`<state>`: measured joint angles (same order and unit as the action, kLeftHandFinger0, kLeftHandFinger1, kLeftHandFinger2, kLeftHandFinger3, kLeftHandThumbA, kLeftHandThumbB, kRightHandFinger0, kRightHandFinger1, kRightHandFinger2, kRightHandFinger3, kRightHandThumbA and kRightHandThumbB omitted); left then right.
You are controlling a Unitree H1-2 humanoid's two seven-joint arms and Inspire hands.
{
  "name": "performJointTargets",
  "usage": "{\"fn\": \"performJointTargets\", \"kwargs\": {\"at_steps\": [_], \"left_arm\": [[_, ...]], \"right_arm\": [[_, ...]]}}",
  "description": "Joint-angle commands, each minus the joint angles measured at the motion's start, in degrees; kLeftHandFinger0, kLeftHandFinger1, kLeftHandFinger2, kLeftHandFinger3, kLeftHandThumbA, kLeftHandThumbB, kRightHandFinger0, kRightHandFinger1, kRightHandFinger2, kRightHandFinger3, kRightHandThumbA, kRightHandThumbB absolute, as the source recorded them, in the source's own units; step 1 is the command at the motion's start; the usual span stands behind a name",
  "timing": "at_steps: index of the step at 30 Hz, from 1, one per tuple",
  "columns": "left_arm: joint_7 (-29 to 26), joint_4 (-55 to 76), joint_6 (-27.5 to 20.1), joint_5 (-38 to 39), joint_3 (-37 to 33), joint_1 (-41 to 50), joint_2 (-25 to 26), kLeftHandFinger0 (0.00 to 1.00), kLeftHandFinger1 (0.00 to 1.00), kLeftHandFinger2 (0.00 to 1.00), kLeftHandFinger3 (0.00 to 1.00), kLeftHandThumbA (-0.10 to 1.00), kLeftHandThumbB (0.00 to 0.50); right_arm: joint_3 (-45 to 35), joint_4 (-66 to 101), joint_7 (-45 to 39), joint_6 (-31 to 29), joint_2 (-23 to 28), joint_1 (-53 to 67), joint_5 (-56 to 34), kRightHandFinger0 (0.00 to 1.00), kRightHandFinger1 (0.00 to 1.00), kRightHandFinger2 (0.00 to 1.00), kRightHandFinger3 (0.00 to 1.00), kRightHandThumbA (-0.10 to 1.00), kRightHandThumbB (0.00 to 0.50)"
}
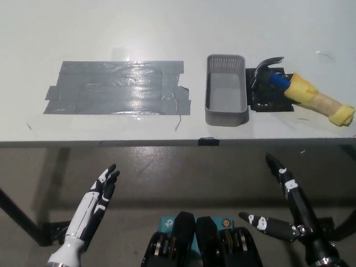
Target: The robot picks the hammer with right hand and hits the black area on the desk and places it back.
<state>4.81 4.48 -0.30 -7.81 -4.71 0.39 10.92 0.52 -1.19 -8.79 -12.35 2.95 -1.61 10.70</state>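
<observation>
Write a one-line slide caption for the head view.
Hammer lies on desk beside gray basket; both hands, left and right, open below.

Grey basket (open-topped) on white desk

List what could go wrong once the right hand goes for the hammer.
The hammer lies right beside the gray basket, so the right hand, open below the desk edge, may knock the basket. The handle's yellow wrap looks soft and could slip in a grip. The left hand rests open, low at the left.
</observation>
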Motion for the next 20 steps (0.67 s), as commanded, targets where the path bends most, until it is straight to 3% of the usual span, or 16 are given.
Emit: {"fn": "performJointTargets", "kwargs": {"at_steps": [1,8,20], "left_arm": [[0.35,2.61,-1.94,0.72,0.43,0.6,0.2,1.0,1.0,1.0,1.0,1.0,0.053],[0.14,3.03,-0.89,0.19,0.32,1.49,0.05,1.0,1.0,1.0,1.0,1.0,0.071],[0.03,3.03,-0.78,-0.25,0.41,2.0,0.33,1.0,1.0,1.0,1.0,1.0,0.048]], "right_arm": [[-0.04,-0.84,2.07,-5.11,0.58,0.39,-1.44,1.0,1.0,1.0,1.0,0.94,0.279],[0.44,-2.89,2.96,-6.09,1.02,0.91,-0.51,1.0,1.0,1.0,1.0,0.96,0.287],[1.3,-3.58,2.82,-5.1,1.35,0.5,-1.11,1.0,1.0,1.0,1.0,0.93,0.295]]}}
